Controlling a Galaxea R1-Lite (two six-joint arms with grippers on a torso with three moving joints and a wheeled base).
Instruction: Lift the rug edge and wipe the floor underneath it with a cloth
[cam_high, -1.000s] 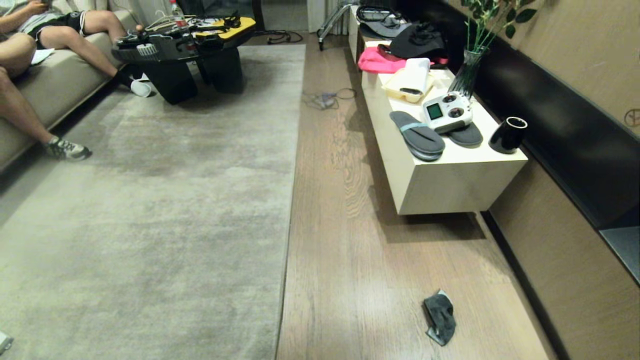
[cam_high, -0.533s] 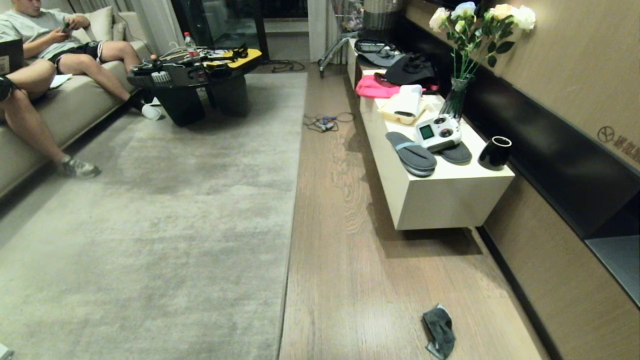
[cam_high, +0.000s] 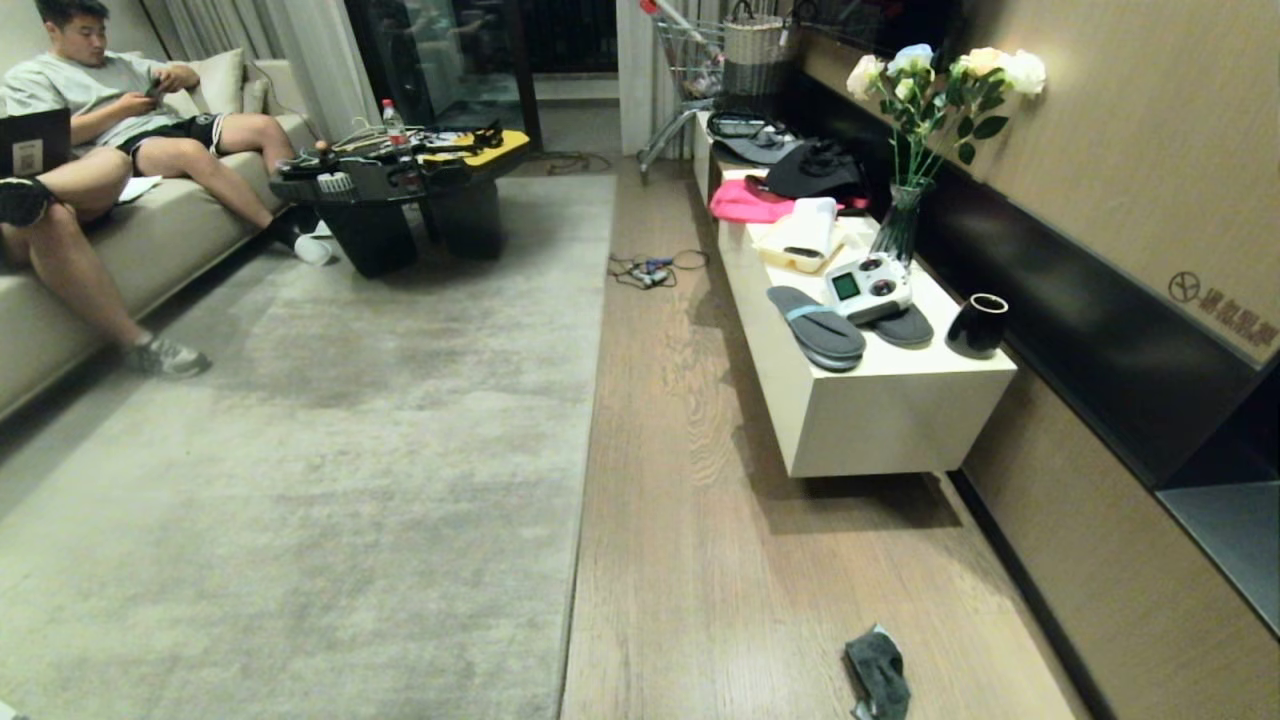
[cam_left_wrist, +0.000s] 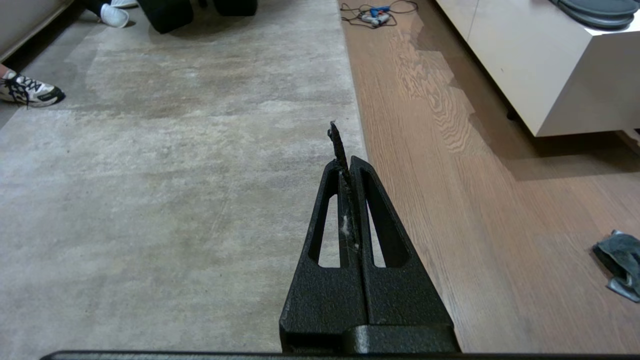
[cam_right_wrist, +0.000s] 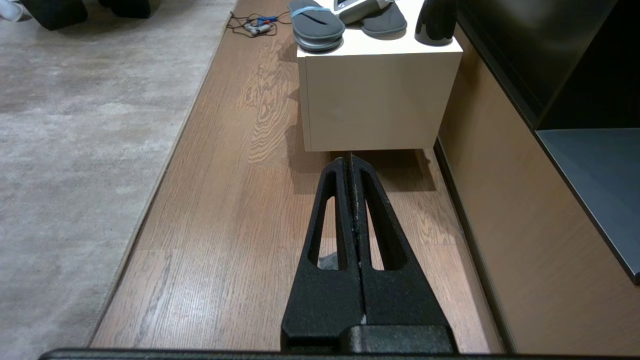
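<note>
To your left lies the rug (cam_high: 300, 450), its edge (cam_high: 585, 450) meeting the floor (cam_high: 700, 520); the cloth (cam_high: 877, 675) lies on the floor, right of that edge, before the cabinet (cam_high: 880, 410).

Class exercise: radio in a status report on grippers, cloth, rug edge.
Left gripper, right gripper shut, empty. Cloth on floor, untouched. Rug edge flat. Nothing in the way.

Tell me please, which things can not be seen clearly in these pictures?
- The cloth: cut off by the head view's bottom edge; in the right wrist view the right gripper covers most of it.
- Floor under the rug edge: hidden, the rug lies flat.
- The left gripper: a dark shred between its fingertips, too small to identify.
</note>
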